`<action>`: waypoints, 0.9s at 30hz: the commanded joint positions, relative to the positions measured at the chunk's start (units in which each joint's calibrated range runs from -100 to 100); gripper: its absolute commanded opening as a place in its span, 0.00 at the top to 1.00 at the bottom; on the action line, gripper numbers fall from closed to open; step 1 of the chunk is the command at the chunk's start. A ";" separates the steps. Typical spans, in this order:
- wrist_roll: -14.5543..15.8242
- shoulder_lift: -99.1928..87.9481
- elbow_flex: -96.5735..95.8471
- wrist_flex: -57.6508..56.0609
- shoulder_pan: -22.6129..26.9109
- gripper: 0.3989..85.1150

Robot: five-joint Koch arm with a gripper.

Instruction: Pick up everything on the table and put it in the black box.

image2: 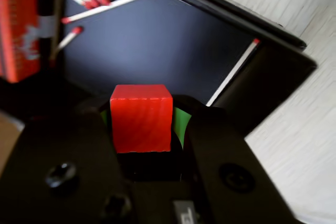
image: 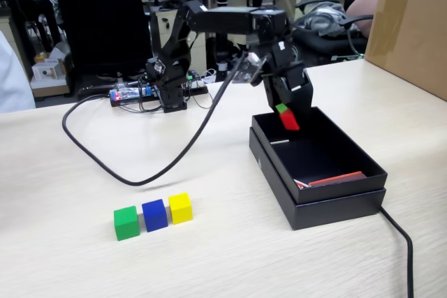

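1. Starting at the left of the fixed view, the green cube [image: 126, 222], the blue cube [image: 154, 215] and the yellow cube [image: 180, 208] sit in a tight row on the table [image: 63, 242], each touching or almost touching its neighbour. All three are well apart from the box, so I judge them not yet dealt with.
2. Moving right, the gripper [image: 286, 114] hangs over the rear part of the black box [image: 328, 207]. Its green-tipped jaws are clamped on the red cube [image: 289, 120], which the wrist view shows squeezed between them [image2: 140, 118].
3. The red cube is in the air above the box's dark floor and has not been let go.
4. Inside the box the wrist view shows only loose matches [image2: 107, 4] and an orange matchbox [image2: 20, 24], with no cube lying there.
5. By my reckoning the first of four cubes is at the point of delivery: opening the jaws would finish it, and three more fetches remain.
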 commanded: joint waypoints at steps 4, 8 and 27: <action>2.30 14.05 10.07 0.01 2.25 0.85; 3.03 17.15 12.06 0.01 2.83 0.84; -8.25 -27.49 2.99 -5.18 -13.48 0.46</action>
